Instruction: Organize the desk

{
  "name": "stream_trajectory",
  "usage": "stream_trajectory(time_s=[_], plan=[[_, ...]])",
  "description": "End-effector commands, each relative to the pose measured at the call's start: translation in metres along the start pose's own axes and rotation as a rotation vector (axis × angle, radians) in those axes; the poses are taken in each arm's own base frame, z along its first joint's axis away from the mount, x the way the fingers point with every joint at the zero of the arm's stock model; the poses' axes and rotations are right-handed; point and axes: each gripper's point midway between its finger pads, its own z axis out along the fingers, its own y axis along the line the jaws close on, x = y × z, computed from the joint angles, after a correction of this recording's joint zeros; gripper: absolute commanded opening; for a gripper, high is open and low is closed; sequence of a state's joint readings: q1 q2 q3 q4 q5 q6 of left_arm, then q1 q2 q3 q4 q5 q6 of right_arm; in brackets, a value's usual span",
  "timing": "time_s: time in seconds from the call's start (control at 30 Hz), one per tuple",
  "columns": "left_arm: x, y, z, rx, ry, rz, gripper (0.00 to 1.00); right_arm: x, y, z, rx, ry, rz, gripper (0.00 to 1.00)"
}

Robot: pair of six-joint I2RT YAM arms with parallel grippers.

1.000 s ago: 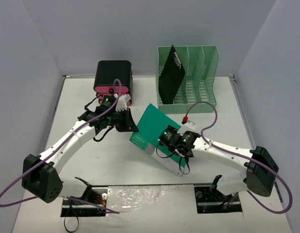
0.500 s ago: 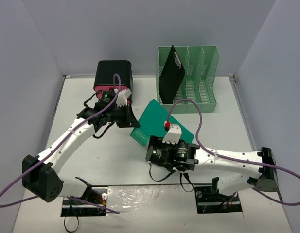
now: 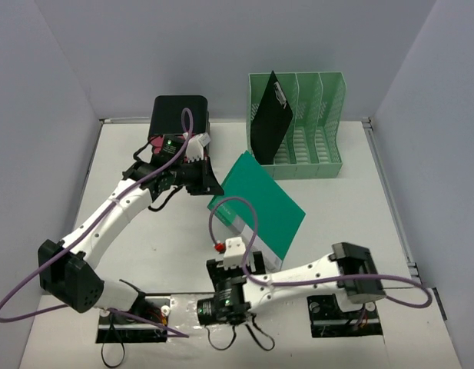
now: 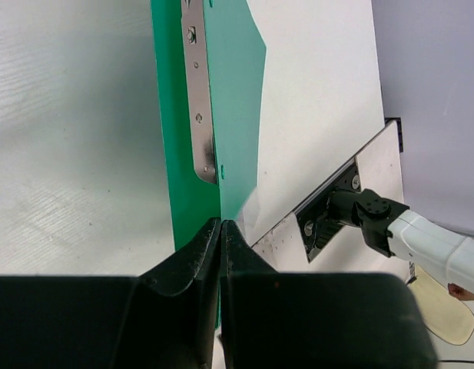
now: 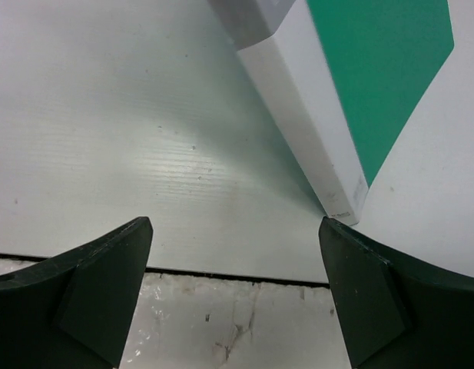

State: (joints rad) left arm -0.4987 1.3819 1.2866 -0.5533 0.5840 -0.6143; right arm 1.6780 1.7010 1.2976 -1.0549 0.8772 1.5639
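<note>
A green binder (image 3: 260, 204) with a white block under its cover lies tilted in the middle of the white desk (image 3: 144, 254). My left gripper (image 3: 212, 187) is shut on the binder's left edge. In the left wrist view the jaws (image 4: 221, 224) pinch the green cover (image 4: 229, 77) just below its riveted metal strip (image 4: 198, 92). My right gripper (image 3: 221, 306) hangs open over the desk's near edge, apart from the binder. In the right wrist view its fingers (image 5: 237, 254) are spread wide with nothing between them, and the binder's white corner (image 5: 313, 146) lies ahead to the right.
A green file organiser (image 3: 298, 123) stands at the back right with a black clipboard (image 3: 269, 115) leaning in its left slot. A black and pink box (image 3: 179, 121) sits at the back left. Grey walls close the desk on three sides.
My right arm has pulled away from the binder and swung down to the desk's near edge, its gripper open. The left gripper, still shut on the binder, has shifted slightly toward the back.
</note>
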Motion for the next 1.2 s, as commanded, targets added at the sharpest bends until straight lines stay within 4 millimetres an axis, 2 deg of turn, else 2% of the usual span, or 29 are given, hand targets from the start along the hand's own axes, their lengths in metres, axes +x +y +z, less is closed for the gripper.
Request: stream_trajectory(time_s=[0.0,0.17,0.33,0.6,0.8,0.97,1.03,1.17], plan=[[-0.021,-0.034,-0.021,0.078,-0.059,0.08,0.0,-0.018,0.006,0.009,0.061,-0.187,-0.027,0.86],[-0.022,-0.038,-0.027,0.081,-0.059,0.09,0.0,-0.022,0.02,0.012,0.056,-0.23,-0.003,0.85],[-0.019,-0.037,-0.027,0.075,-0.053,0.085,0.0,-0.053,0.031,0.008,0.045,-0.322,-0.065,0.86],[-0.019,-0.037,-0.028,0.077,-0.058,0.083,0.0,-0.079,0.008,0.023,0.123,-0.379,-0.154,0.86],[-0.02,-0.038,-0.028,0.08,-0.062,0.081,0.0,-0.096,-0.017,0.043,0.219,-0.401,-0.194,0.86],[-0.021,-0.04,-0.029,0.084,-0.062,0.085,0.0,-0.102,-0.027,0.057,0.28,-0.424,-0.256,0.84],[-0.021,-0.04,-0.03,0.082,-0.06,0.085,0.0,-0.102,-0.031,0.062,0.3,-0.427,-0.27,0.82],[-0.021,-0.041,-0.031,0.083,-0.059,0.087,0.0,-0.102,-0.042,0.07,0.333,-0.426,-0.285,0.69]])
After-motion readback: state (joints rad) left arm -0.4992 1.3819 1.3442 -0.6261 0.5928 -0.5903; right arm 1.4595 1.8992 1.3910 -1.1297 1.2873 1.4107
